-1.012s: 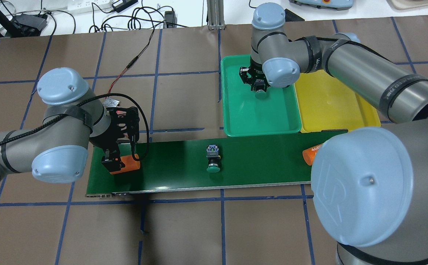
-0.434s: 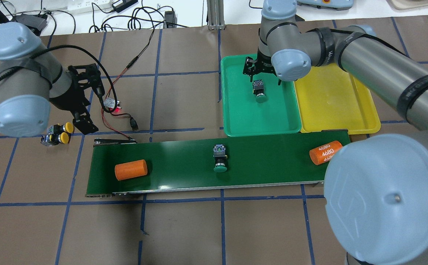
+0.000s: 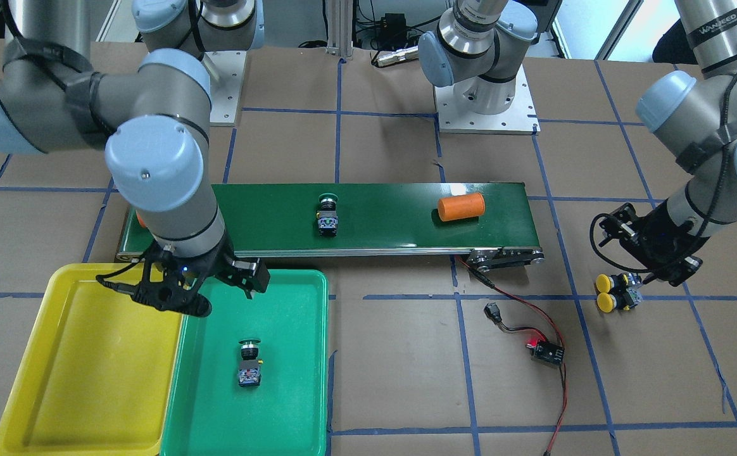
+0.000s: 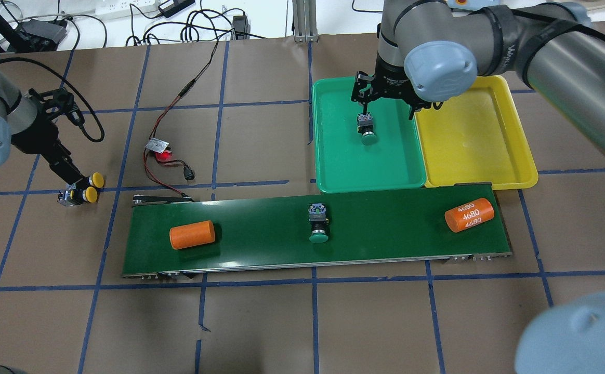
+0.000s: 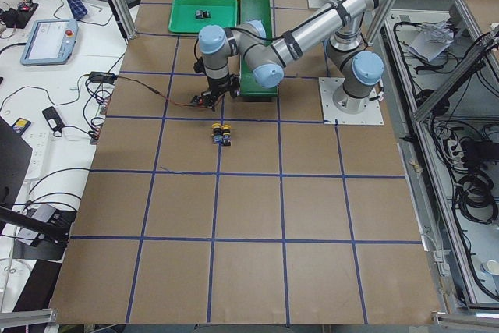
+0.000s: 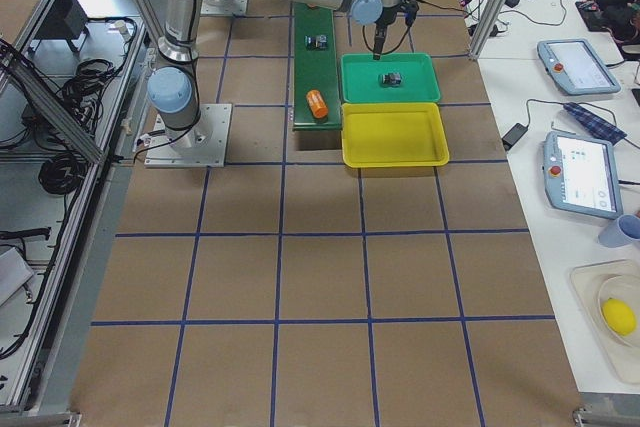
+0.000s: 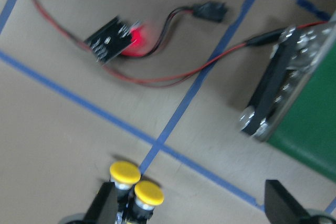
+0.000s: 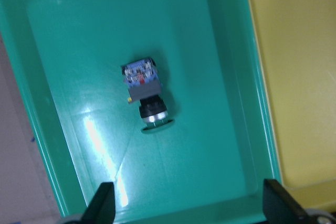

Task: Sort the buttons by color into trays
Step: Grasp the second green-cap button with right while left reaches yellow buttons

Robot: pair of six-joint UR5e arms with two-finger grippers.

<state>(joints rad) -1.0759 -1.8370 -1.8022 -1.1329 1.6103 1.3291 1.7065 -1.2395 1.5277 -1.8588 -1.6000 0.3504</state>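
Two yellow buttons (image 4: 87, 189) lie side by side on the table, left of the conveyor. My left gripper (image 4: 68, 174) hovers over them, open and empty. In the left wrist view the buttons (image 7: 134, 182) sit by its left finger. One green button (image 4: 367, 130) lies in the green tray (image 4: 344, 166). My right gripper (image 4: 385, 104) is open and empty above it, and the button shows in the right wrist view (image 8: 147, 95). A second green button (image 4: 318, 226) lies on the conveyor. The yellow tray (image 4: 474, 150) holds nothing.
The dark-green conveyor belt (image 4: 261, 239) carries two orange cylinders, one at its left (image 4: 192, 235) and one at its right (image 4: 469, 214). A small circuit board (image 4: 157, 145) with red wires lies between the yellow buttons and the trays.
My left gripper left the orange cylinder on the belt and moved left over the yellow buttons. My right gripper let go of the green button in the green tray and rose. Belt items shifted right.
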